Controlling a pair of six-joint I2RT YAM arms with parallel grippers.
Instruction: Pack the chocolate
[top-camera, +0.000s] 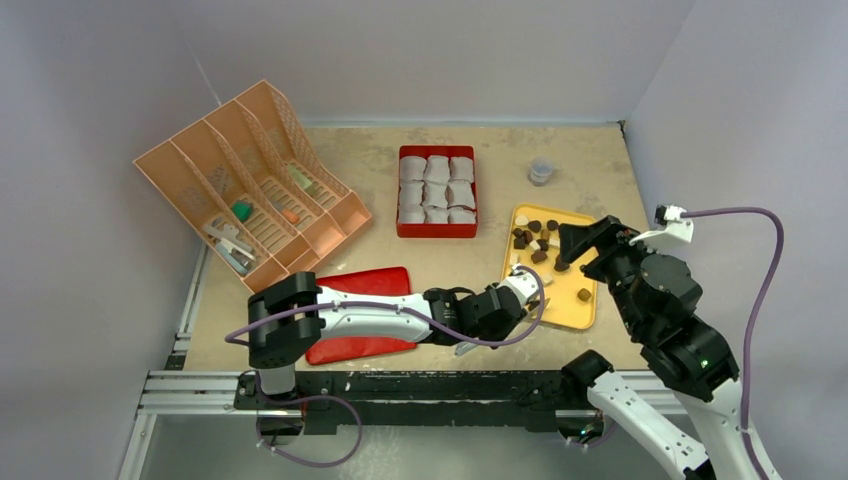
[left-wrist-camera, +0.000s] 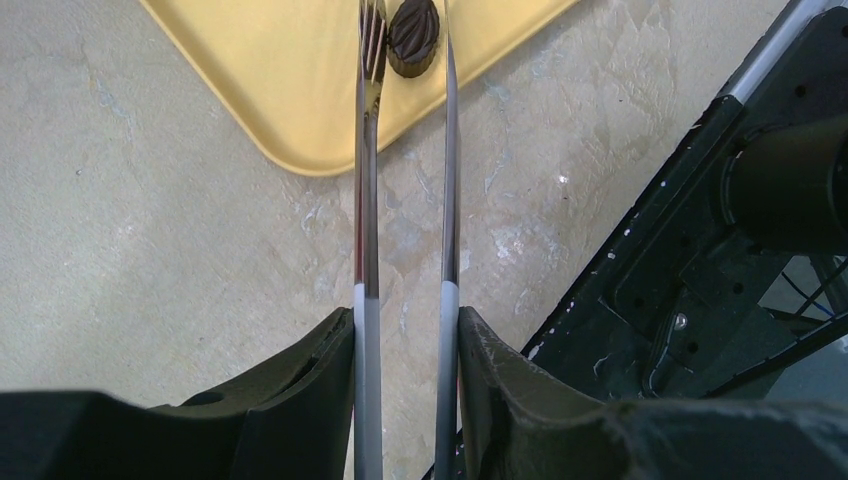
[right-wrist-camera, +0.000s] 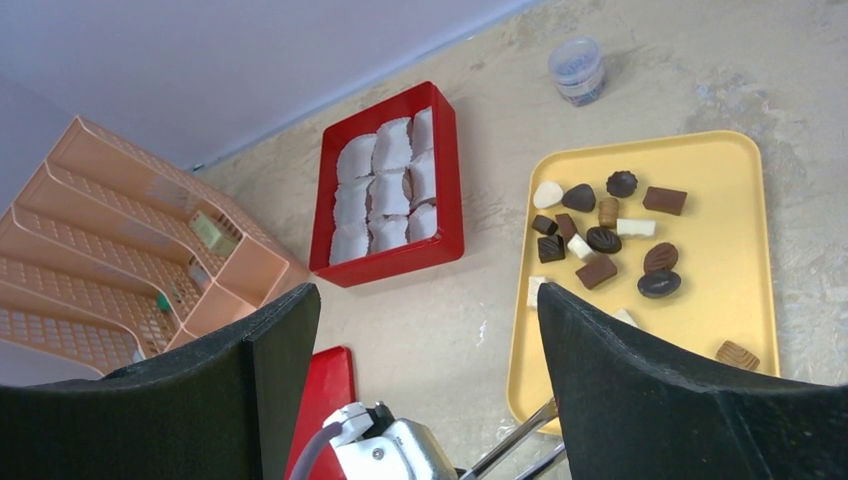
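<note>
Scene lit evenly w/ soft diffuse light; shadows faint. Glare noted on tongs; chocolate rendered sharp, bottom foreground blurred.

Left arm stretches low rightward, left fingers squeezing tweezers. Right arm is raised, right fingers spread wide.

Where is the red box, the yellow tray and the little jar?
red box (top-camera: 437, 231): top view, on its near wall.
yellow tray (right-wrist-camera: 720, 250): right wrist view, on a bare patch of its floor.
little jar (top-camera: 541, 171): top view, on its top.
</note>
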